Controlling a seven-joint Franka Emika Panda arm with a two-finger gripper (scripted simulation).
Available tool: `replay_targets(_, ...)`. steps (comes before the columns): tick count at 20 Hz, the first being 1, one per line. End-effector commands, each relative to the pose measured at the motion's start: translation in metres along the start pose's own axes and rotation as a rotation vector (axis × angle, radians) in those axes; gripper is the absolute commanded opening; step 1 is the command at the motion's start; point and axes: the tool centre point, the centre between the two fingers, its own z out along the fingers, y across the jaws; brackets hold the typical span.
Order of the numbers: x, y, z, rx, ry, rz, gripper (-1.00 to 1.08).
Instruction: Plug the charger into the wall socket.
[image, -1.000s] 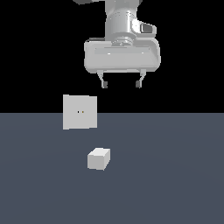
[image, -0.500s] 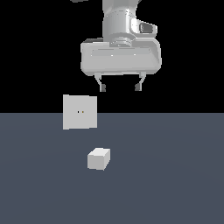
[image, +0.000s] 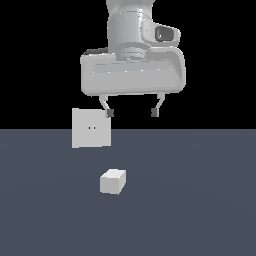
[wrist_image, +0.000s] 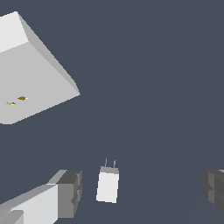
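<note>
End effector (image: 132, 113) now hangs lower and looks nearer the camera than a second ago, fingers spread wide, released, nothing between them. It hovers above the charger (image: 113, 181), well apart from it, not touching. Judgement: this is the approach for the pick; the grasp is not yet done.

Charger sits on the dark grey worktop (image: 200, 200), in front of the wall socket (image: 91, 128) and slightly toward the exterior view's right of it, unmoved over the last second. Socket stands upright, two tiny dark dots at its centre.

Wrist view: charger (wrist_image: 107, 185) lies between the two fingers (wrist_image: 70, 192), nearer this one, with two thin prongs pointing toward the wall socket (wrist_image: 30, 87). Socket holes show as small yellowish marks.

Judgement: the prongs already roughly face the socket, so little reorientation is needed.

No brands, labels or readable writing anywhere.
</note>
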Motion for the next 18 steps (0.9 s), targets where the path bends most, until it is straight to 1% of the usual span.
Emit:
replay_targets(1,-0.011,-0.004,0.009,-0.001,0.019,0.018,1.0)
replay_targets(9,-0.041,-0.016,0.037,-0.005,0.076,0.072,1.0)
replay_targets(18,-0.059,-0.024,0.058,-0.012,0.113,0.108,1.0)
